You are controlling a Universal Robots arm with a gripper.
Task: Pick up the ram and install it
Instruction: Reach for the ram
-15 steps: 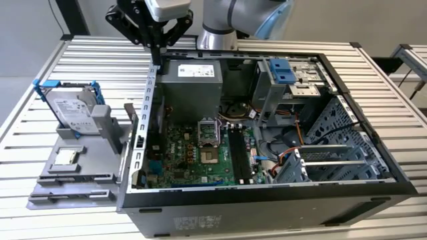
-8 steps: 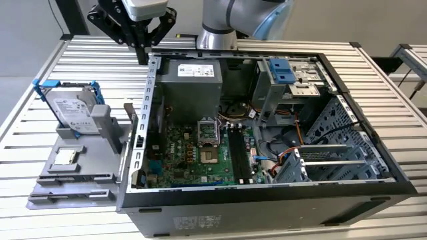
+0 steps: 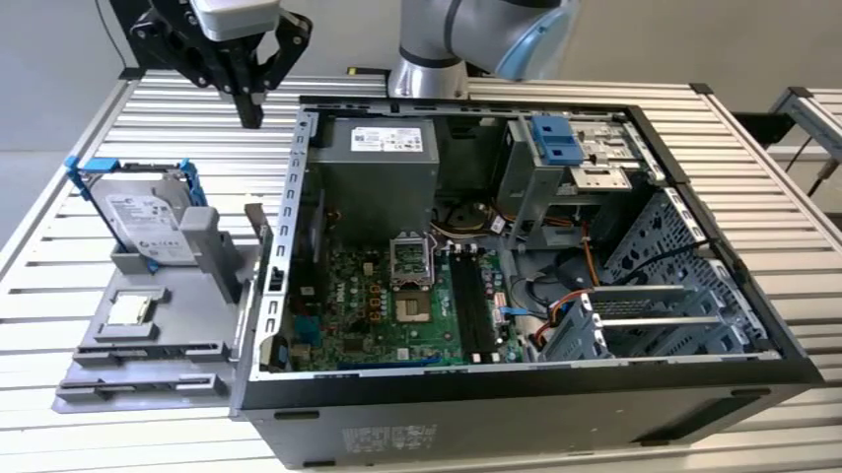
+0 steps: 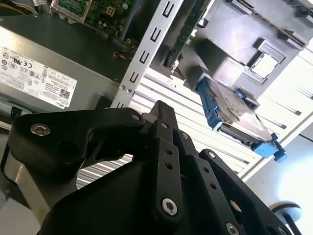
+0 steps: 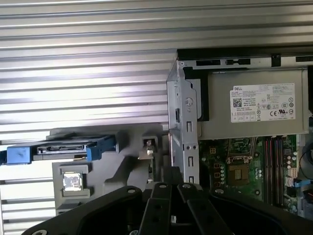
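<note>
The ram is a thin dark stick standing on edge in the grey fixture, in a long low holder at its front. It also appears as a narrow dark strip in the second wrist view. My gripper hangs above the slatted table behind the fixture, off the case's rear corner at the exterior view's left. Its black fingers are pressed together with nothing between them. The gripper is well apart from the ram. The motherboard's long black slots lie inside the open case.
The open computer case fills the middle of the slatted metal table. A silver hard drive in a blue frame stands on the fixture, with a small square chip in front of it. The power supply sits at the case's rear.
</note>
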